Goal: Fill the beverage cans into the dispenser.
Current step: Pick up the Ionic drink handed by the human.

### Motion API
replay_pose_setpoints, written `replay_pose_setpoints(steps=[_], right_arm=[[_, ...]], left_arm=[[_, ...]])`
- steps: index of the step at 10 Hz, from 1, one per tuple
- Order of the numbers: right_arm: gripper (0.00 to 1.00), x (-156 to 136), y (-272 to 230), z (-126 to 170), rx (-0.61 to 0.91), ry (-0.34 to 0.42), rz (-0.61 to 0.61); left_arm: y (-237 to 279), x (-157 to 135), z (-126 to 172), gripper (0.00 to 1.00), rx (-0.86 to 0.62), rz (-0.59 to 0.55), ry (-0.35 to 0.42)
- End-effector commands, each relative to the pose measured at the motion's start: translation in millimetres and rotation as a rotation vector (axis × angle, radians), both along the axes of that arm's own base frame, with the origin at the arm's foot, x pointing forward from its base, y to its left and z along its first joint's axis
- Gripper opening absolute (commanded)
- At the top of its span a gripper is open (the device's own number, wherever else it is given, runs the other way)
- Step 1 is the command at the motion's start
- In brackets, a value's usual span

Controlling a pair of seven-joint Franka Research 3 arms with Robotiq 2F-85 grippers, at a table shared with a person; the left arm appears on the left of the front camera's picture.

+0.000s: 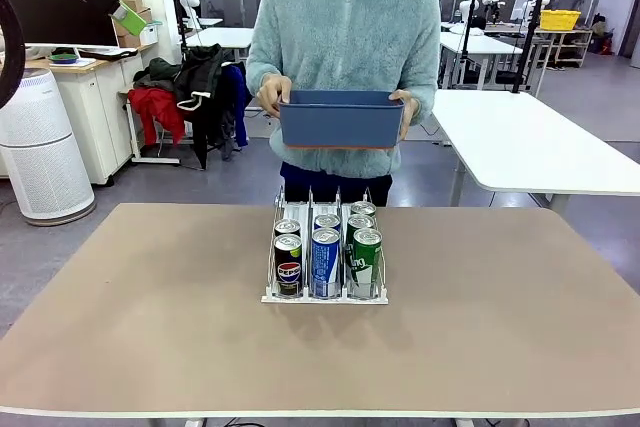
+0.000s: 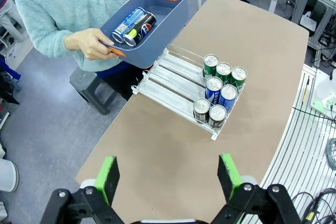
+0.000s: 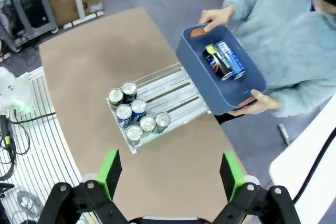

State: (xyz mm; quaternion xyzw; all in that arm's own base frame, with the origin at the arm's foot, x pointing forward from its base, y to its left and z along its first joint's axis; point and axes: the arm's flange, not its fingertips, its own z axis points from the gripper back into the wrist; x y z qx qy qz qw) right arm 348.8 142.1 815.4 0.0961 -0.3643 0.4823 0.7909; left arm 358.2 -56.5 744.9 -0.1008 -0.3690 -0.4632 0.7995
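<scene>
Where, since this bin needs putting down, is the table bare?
The table is bare either side of the dispenser and along the robot-side edge. The lanes' ends toward the person are free; the robot-side ends are crowded with cans.

A robotics lab is showing; white worktables are standing about the grey-floored hall; an air purifier is standing beside them.

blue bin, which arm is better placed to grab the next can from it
Left, I'd say, narrowly. Left claw and right claw both hang open, high; the person holds the bin centred behind the dispenser. Its black can matches the left lane, which has room.
</scene>
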Motion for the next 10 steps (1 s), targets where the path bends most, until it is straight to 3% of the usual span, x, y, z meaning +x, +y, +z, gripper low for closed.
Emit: replay_pose_setpoints(steps=[1, 10], right_arm=[[1.0, -9, -11, -7, 0.008, -0.033, -0.057], [1.0, 0, -59, 5, 0.119, -0.062, -0.14]], left_arm=[[0, 1, -1, 1.0, -0.007, -0.003, -0.006], [0, 1, -1, 1.0, -0.007, -0.003, -0.006]])
